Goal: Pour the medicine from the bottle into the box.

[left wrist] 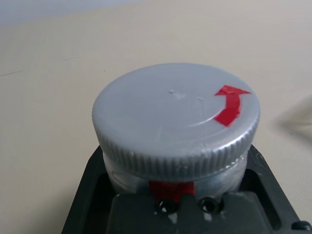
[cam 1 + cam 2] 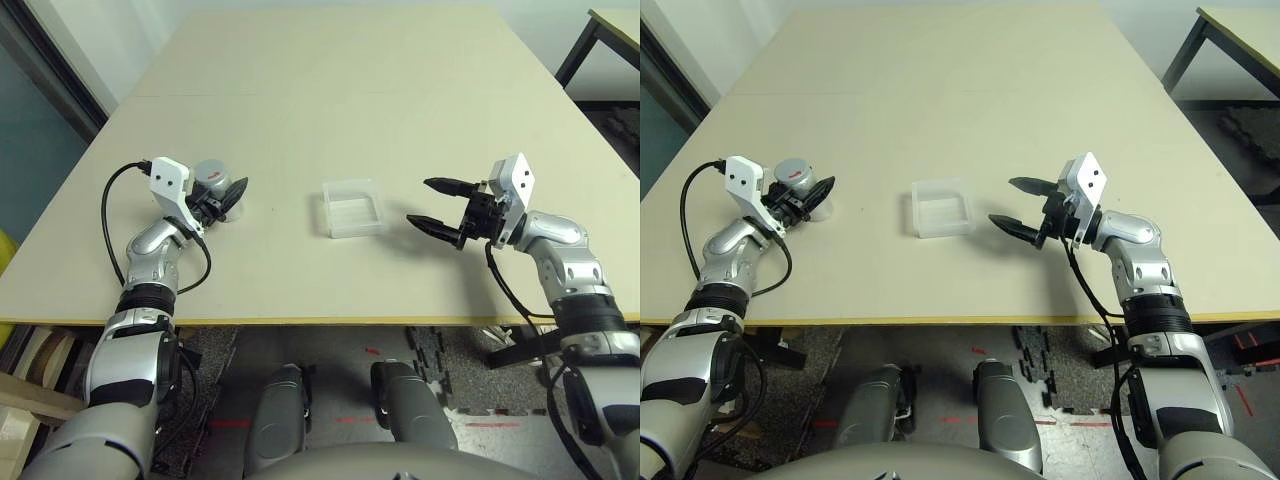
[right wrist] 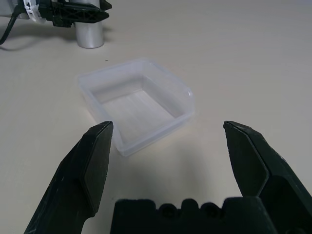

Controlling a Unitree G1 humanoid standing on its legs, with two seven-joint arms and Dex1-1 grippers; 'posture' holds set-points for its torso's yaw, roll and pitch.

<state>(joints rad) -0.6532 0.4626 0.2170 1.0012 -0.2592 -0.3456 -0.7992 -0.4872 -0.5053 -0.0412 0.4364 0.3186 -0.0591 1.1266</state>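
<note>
The bottle (image 2: 210, 178) stands upright at the table's left, silver-grey, its round grey cap (image 1: 175, 117) on and marked with a red arrow. My left gripper (image 2: 225, 197) is shut on the bottle, its black fingers clasping the body just under the cap. The box (image 2: 352, 207), a shallow clear plastic tray, lies in the middle of the table with nothing visible inside. My right gripper (image 2: 417, 200) hovers just right of the box, open, with nothing between its fingers; the box (image 3: 136, 102) lies straight ahead of them. The medicine is hidden.
The beige table (image 2: 330, 100) stretches far back, and its front edge (image 2: 300, 322) lies close below both arms. A black cable (image 2: 108, 210) loops from my left wrist. A second table's corner (image 2: 615, 25) stands at the far right.
</note>
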